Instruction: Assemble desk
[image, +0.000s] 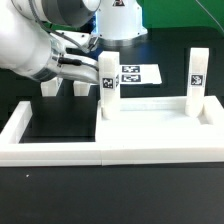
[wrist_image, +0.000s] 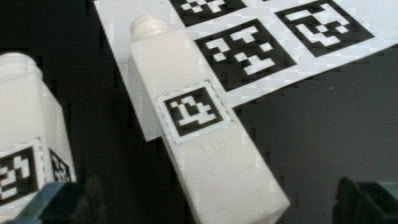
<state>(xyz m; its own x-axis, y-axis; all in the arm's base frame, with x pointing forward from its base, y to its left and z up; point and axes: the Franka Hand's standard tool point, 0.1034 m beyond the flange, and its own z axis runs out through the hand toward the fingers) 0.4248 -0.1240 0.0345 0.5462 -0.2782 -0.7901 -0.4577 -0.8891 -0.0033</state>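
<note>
The white desk top (image: 150, 106) lies against the border wall with two tagged white legs (image: 108, 84) (image: 197, 72) standing up from its corners. Two loose white legs (image: 82, 89) (image: 50, 88) show on the black table under the arm. In the wrist view one loose leg (wrist_image: 199, 130) with a tag runs between my dark fingers (wrist_image: 43, 206), with a gap on each side. The other loose leg (wrist_image: 25, 130) is beside it. My gripper (wrist_image: 210, 206) is open around the middle leg and shows in the exterior view (image: 76, 74) at the upper left.
The long low white border wall (image: 100, 148) runs across the front and up the exterior view's left. The marker board (image: 136, 75) lies behind the desk top and shows in the wrist view (wrist_image: 267, 40) past the leg's tip.
</note>
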